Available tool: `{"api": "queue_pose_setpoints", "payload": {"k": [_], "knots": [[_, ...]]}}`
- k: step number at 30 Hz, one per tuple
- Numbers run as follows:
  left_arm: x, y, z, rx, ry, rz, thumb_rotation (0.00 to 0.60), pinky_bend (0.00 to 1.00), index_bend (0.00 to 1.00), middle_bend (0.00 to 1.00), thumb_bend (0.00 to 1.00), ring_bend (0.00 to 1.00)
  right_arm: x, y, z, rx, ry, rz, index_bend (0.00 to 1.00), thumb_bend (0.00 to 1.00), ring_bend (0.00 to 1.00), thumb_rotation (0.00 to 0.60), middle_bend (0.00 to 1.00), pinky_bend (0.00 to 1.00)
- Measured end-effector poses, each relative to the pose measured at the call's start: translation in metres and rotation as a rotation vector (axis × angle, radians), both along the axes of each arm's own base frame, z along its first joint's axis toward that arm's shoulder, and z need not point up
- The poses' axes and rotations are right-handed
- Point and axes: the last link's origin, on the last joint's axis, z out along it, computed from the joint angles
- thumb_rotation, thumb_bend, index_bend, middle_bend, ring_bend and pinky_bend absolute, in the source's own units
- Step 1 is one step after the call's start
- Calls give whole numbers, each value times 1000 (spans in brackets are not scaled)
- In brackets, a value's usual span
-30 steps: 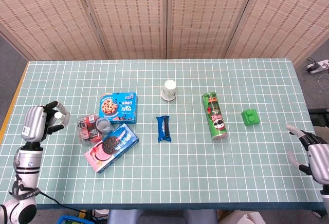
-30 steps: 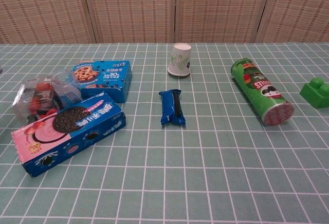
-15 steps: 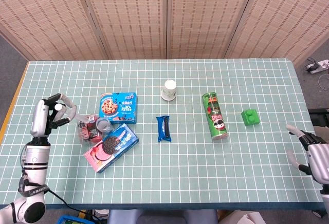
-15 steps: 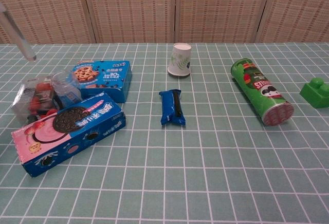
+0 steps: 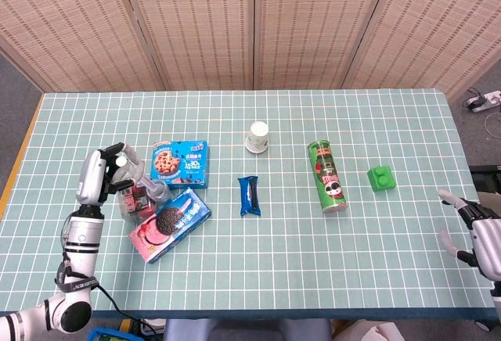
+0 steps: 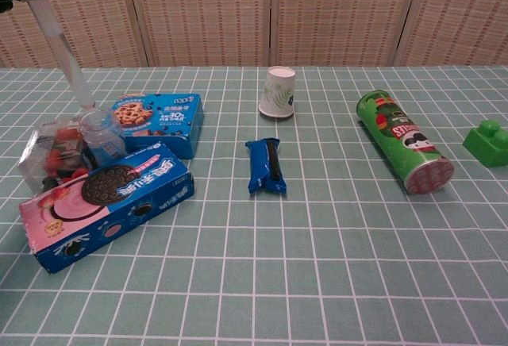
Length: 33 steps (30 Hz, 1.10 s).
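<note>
The left robot hand (image 5: 106, 175) is closed above a clear snack packet (image 5: 135, 193) and small jar (image 5: 159, 192). The right robot hand (image 5: 477, 235) is held spread, well apart, by the table (image 5: 329, 271) edge.

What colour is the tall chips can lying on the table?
The chips can is green with a red logo and a pinkish-red end. The chest view shows it best.

Around one paper cup (image 5: 258, 137), eight things are counted in all: two blue cookie boxes, the smaller (image 5: 181, 163) and the larger (image 5: 170, 224) left of it; one clear snack packet (image 5: 135, 196) beyond those; one blue wrapped bar (image 5: 249, 195) in front; one green crisp tube (image 5: 326, 176) and one green block (image 5: 381, 178) to its right.
</note>
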Motion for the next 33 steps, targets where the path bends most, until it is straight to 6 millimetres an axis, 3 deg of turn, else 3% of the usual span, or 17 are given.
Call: {"api": "queue_pose_setpoints", "payload": {"k": [33], "knots": [[-17,10,-25,-23,27,42,600,1000,806,1000,580,1000,-2,0,3,-1,-11,-3,200,361,287,600,300,372]]}}
